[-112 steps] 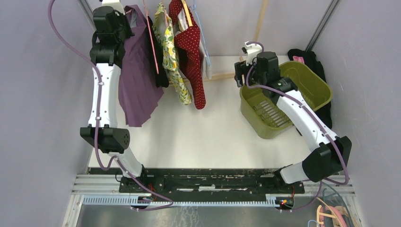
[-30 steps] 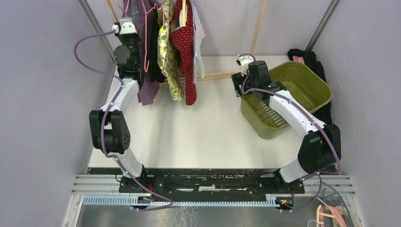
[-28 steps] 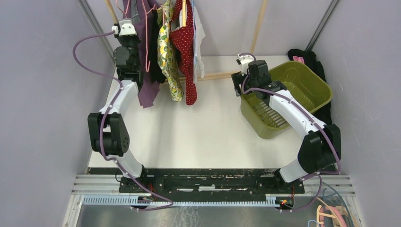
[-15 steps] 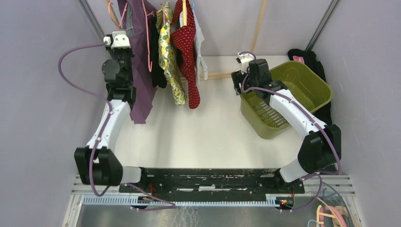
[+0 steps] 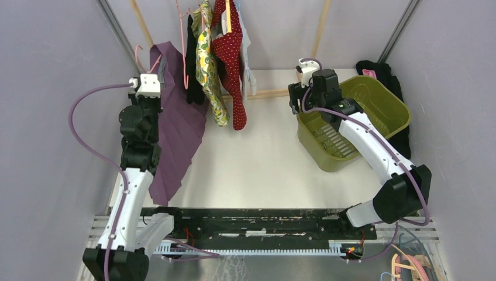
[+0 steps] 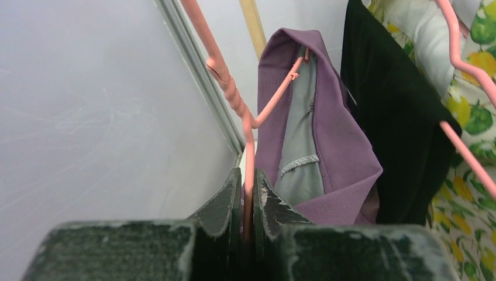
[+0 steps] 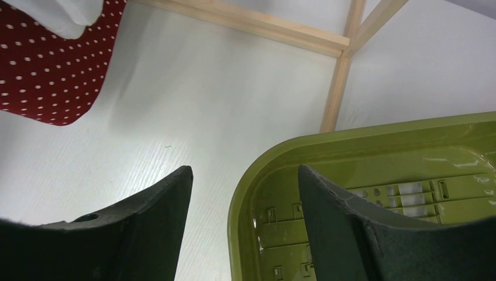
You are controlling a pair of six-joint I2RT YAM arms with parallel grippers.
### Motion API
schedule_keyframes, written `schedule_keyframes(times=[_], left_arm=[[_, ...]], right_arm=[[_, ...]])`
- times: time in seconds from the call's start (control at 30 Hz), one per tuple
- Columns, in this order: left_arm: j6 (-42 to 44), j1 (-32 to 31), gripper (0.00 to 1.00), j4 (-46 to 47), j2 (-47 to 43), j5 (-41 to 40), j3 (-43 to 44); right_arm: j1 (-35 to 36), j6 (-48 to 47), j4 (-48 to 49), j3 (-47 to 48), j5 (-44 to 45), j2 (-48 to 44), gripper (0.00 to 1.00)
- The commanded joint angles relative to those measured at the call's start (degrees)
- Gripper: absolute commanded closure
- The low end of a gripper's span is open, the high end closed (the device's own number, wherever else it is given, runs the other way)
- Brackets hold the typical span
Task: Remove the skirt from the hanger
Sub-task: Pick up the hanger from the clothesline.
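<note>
Left wrist view only: left gripper (image 6: 248, 182) pinched shut on the neck of the pink wire hanger (image 6: 233, 96), just below the twist. The hanger arm runs into the folded waistband of the purple skirt (image 6: 342, 137); the grey lining shows inside. A black garment (image 6: 398, 129) hangs just beside it.

Top view only: the skirt on its hanger is held left of the rack, apart from the lemon-print garment (image 5: 206, 61) and red polka-dot garment (image 5: 232, 70). The fabric is pleated, draping down along the left arm, with its hem near the table's (image 5: 263, 158) near-left edge.

Right wrist view: right gripper (image 7: 244, 171) has its jaws wide apart and holds nothing, above the rim of the green basket (image 7: 374, 146). The wooden frame (image 7: 251, 24) lies beyond.
</note>
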Motion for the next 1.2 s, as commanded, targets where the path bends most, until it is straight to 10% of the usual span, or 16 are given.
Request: schedule_keyframes(times=[0.0, 0.4, 0.93, 1.17], left_arm=[[3.63, 0.02, 0.97, -5.69, -7.36, 1.72, 3.33], [7.07, -0.19, 0.97, -31.97, -17.35, 24.2, 6.38], [-12.79, -6.61, 0.97, -32.08, -4.4, 59.05, 33.34], [-15.0, -6.79, 0.97, -27.36, -1.14, 58.88, 30.79]], right_arm=[[1.11, 0.68, -0.98, 3.84, -0.31, -3.11, 0.28], [2.55, -0.72, -4.6, 7.07, 1.42, -5.05, 0.28], [3.48, -2.66, -7.22, 11.49, 1.17, -5.14, 0.29], [3.7, -3.41, -8.08, 12.61, 2.24, -6.61, 0.28]])
